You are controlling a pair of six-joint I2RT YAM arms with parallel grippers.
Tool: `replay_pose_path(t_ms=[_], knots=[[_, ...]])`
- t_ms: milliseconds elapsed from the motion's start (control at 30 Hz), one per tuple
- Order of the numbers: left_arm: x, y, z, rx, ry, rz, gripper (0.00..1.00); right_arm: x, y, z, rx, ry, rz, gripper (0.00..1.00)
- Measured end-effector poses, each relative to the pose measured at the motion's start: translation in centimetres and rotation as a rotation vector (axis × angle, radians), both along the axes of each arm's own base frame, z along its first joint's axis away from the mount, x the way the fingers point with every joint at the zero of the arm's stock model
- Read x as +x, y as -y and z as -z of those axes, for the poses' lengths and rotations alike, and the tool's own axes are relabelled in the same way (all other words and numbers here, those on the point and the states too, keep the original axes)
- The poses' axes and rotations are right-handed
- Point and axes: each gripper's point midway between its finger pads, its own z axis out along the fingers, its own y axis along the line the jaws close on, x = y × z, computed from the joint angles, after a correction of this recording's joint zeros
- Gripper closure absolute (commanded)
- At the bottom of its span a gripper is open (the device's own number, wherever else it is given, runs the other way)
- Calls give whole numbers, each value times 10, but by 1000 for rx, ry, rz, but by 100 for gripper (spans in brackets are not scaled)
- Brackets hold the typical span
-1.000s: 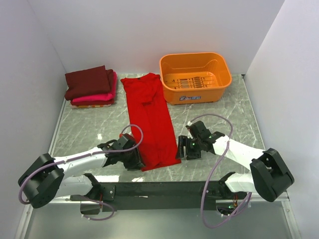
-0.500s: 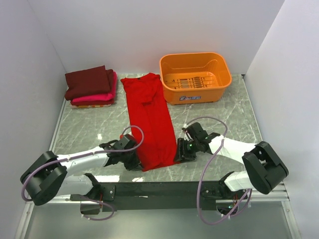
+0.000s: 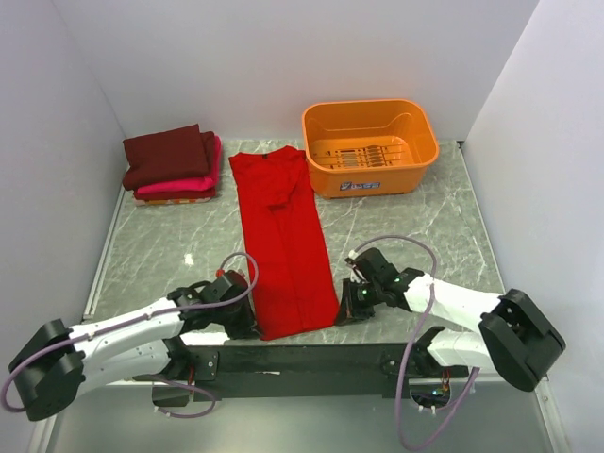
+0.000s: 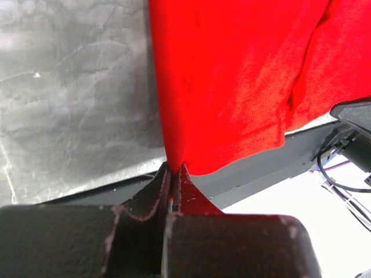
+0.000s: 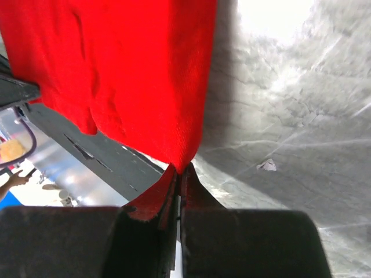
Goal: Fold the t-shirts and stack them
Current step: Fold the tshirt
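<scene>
A bright red t-shirt [image 3: 283,241] lies as a long folded strip down the middle of the table, collar end far, hem near. My left gripper [image 3: 247,326] is shut on the hem's near-left corner [image 4: 174,165]. My right gripper [image 3: 345,313] is shut on the near-right corner [image 5: 184,167]. Both wrist views show red cloth pinched between the closed fingertips, lifted slightly off the marble. At the far left a folded dark maroon t-shirt [image 3: 168,154] rests on a folded hot pink t-shirt [image 3: 179,184].
An orange plastic basket [image 3: 369,146] stands at the far right, beside the red shirt's collar end. White walls close in the table on three sides. The black rail [image 3: 302,359] of the arm bases runs along the near edge.
Both grippers closed on the red shirt's near corners and drew back toward the near edge. The shirt's hem slid nearer, and the strip now lies straighter.
</scene>
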Motion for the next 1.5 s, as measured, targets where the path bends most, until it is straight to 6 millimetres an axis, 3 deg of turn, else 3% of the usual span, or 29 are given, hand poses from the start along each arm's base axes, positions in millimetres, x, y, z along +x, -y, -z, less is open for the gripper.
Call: replay_pose_path(t_ms=[200,333,467,800,1200,1500], knots=[[15,2,-21,39,50,-16,99,20,-9,-19,14,70,28,100],[42,14,-43,41,130,-39,99,49,-22,-45,39,167,54,100],[63,13,-46,91,163,-66,99,83,-34,-72,36,271,89,100],[149,-12,-78,150,312,-219,99,168,-57,-117,-14,468,193,100],[240,-24,-100,178,427,-292,99,244,-70,-121,-94,558,290,100],[271,-24,-85,208,432,-294,99,278,-66,-110,-156,579,338,100]])
